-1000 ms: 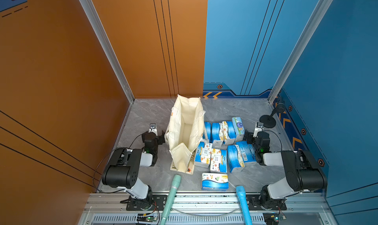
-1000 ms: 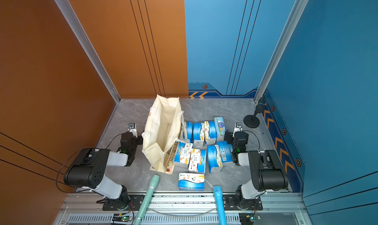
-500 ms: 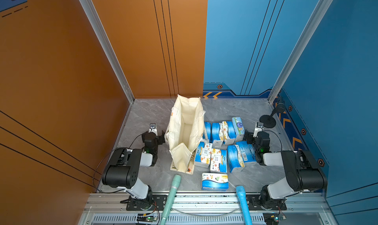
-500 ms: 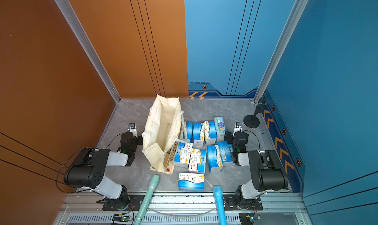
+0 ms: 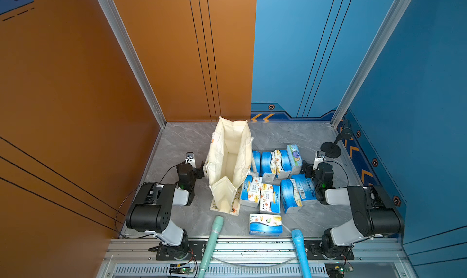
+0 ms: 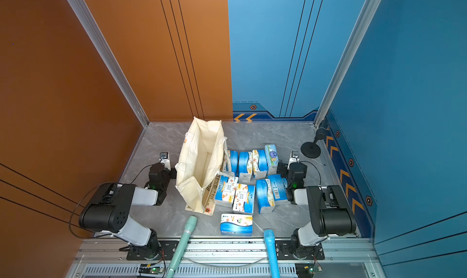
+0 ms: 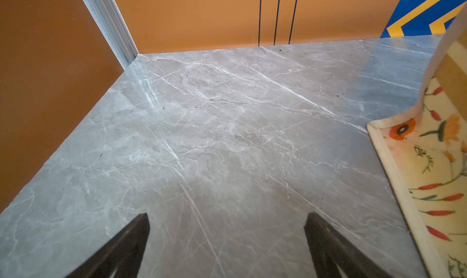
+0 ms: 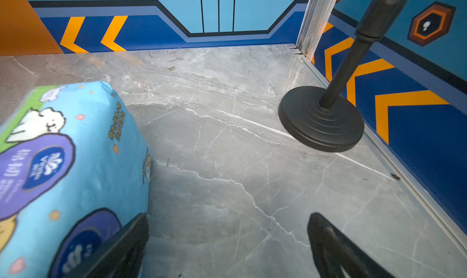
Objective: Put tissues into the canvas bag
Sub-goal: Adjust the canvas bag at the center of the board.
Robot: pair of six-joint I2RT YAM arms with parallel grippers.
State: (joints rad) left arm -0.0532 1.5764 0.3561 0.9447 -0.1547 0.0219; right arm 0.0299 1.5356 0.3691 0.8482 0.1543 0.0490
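Finding: the canvas bag point(image 5: 222, 196) stands upright about mid-desk, mouth open, and what shows of its interior is bare fabric. The tissues point(image 5: 267, 197) lie in a tight group on the desk point(image 5: 182, 143) between the bag and the right edge; a lone pack point(image 5: 265, 223) sits apart by the near edge.

The left jaws are spread wide, holding nothing, over bare desk just beside the bag's wall facing the left edge. The right jaws are spread wide, holding nothing, just beside the cartoon pack point(image 8: 70, 168) at the right end of the group's far row; contact cannot be confirmed.

Assessment: loading has not begun. Take the cartoon pack first, being nearest and free on its outer side. Straddle its narrow width at mid-length and close firmly, since the wrap looks soft. Lift clear above the bag's rim before crossing, as a snag could tip the fabric. The left jaws are well placed to steady that wall. Keep clear of the black stand point(image 5: 331, 150) by the right edge
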